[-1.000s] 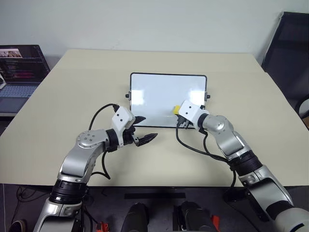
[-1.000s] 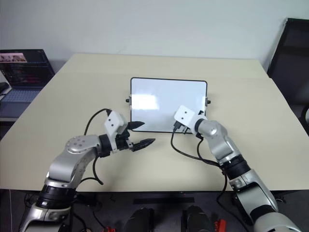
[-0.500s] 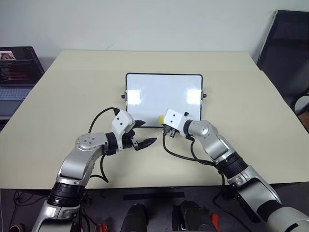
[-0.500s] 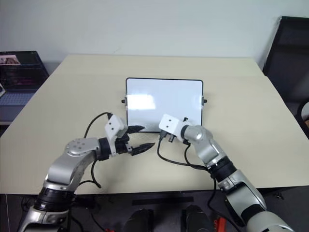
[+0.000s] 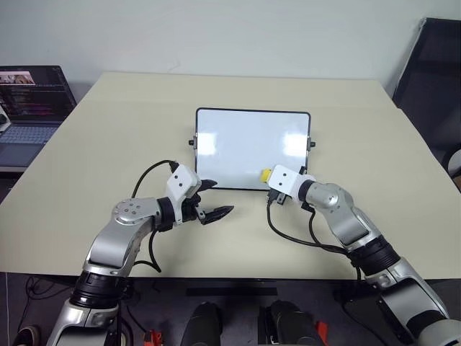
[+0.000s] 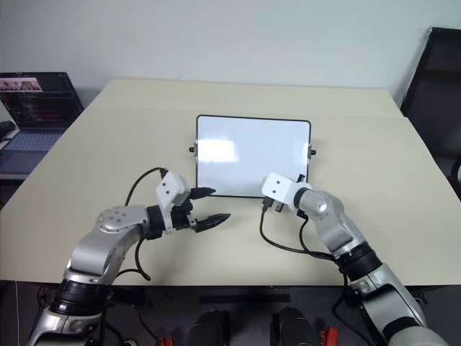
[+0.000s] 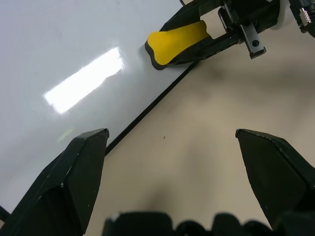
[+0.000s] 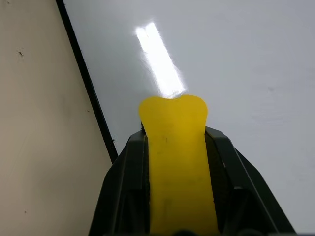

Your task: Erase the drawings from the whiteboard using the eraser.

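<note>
Whiteboard [image 5: 248, 148]: centre of frame, flat on beige counter [image 5: 108, 158], long axis left to right; surface clean. Eraser [image 5: 266, 174]: yellow, dark base, at board's lower edge right of centre, long axis pointing up-left onto the board. Right tool [image 5: 270, 180]: clamped on eraser, forearm angled in from lower right. Left tool [image 5: 215, 199]: spread wide, empty, at board's lower left corner, pointing right.

Eraser at the whiteboard's near edge
Right tool [image 5: 268, 178] grips the eraser [image 5: 265, 174] on the whiteboard [image 5: 245, 137]; left tool [image 5: 215, 200] gapes over the bench [image 5: 108, 144].
</note>
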Controlling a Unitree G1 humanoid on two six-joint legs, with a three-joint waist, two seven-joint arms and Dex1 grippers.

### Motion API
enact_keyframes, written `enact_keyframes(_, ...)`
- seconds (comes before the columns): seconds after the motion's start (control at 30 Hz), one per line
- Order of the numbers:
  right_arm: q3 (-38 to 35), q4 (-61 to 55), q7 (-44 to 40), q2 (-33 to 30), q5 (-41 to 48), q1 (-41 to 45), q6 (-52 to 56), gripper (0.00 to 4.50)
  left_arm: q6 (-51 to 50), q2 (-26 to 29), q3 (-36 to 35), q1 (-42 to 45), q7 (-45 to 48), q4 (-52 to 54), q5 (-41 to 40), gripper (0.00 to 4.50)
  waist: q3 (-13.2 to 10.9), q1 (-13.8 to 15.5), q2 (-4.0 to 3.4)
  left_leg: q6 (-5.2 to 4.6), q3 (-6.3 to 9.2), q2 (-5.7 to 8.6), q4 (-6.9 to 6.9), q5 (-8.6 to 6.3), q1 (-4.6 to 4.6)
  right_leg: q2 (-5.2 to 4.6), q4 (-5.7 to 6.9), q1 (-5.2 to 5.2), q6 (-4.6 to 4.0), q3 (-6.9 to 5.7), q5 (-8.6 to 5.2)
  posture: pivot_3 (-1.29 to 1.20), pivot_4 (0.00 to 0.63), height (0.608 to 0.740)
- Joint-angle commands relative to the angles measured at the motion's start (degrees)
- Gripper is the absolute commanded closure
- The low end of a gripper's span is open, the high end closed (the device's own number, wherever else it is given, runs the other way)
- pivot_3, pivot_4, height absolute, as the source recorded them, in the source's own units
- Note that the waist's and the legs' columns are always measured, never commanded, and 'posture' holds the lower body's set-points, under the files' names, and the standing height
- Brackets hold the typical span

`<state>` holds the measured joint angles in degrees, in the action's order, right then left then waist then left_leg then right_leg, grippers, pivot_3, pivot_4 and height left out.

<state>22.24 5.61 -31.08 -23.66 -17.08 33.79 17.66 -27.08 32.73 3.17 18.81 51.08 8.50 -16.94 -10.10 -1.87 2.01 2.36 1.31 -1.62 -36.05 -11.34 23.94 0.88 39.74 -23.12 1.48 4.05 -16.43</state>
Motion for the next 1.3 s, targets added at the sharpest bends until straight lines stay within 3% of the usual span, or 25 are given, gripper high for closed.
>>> enact_keyframes(0.03, -5.7, -7.9, 0.4, 1.1, 3.1, -0.8, 4.0, 3.37, -0.4, 0.2, 0.0, 1.7, 0.9, 1.7, -1.5, 0.00, 0.0, 0.0, 0.00, 0.00, 0.01, 0.00, 0.01, 0.00, 0.03, 0.00, -0.02, -0.02, 0.00, -0.01, 0.00, 0.00, 0.150, 0.740)
enact_keyframes(0.33, -23.7, -30.5, 5.3, 4.6, 10.9, -11.0, 25.3, 3.37, 0.4, -0.9, 3.9, 7.8, 6.0, 0.0, -2.1, 0.00, 0.0, 0.3, -0.01, 0.01, 0.18, 0.04, 0.10, -0.02, 0.34, -0.03, -0.33, -0.08, 0.00, -0.14, 0.01, 0.00, 0.150, 0.740)
enact_keyframes(0.53, -31.6, -37.8, 12.3, 8.4, 11.5, -19.6, 33.3, 3.37, 3.5, -3.0, 8.9, 11.4, 11.3, -3.6, -1.0, 0.00, 0.0, 0.0, -0.03, 0.01, 0.16, 0.03, 0.11, -0.03, 0.40, -0.01, -0.42, -0.10, 0.02, -0.15, 0.02, 0.00, 0.150, 0.740)
enact_keyframes(0.93, -35.9, -27.5, 18.0, 12.9, 17.3, -17.4, 35.1, 3.37, 12.7, -12.5, 15.7, 25.2, 17.1, -19.4, 3.5, 0.00, 0.0, -0.4, -0.05, -0.01, 0.05, 0.12, 0.10, -0.03, 0.36, 0.10, -0.44, -0.09, 0.05, -0.10, 0.03, 0.00, 0.150, 0.740)
enact_keyframes(1.3, -37.3, -17.5, 21.3, 13.0, 20.5, -13.8, 29.7, 3.37, 14.8, -15.6, 16.1, 26.4, 17.3, -21.9, 5.1, 0.00, 0.0, -0.5, -0.06, -0.01, 0.06, 0.11, 0.10, -0.03, 0.39, 0.10, -0.44, -0.10, 0.06, -0.09, 0.04, 0.00, 0.150, 0.740)
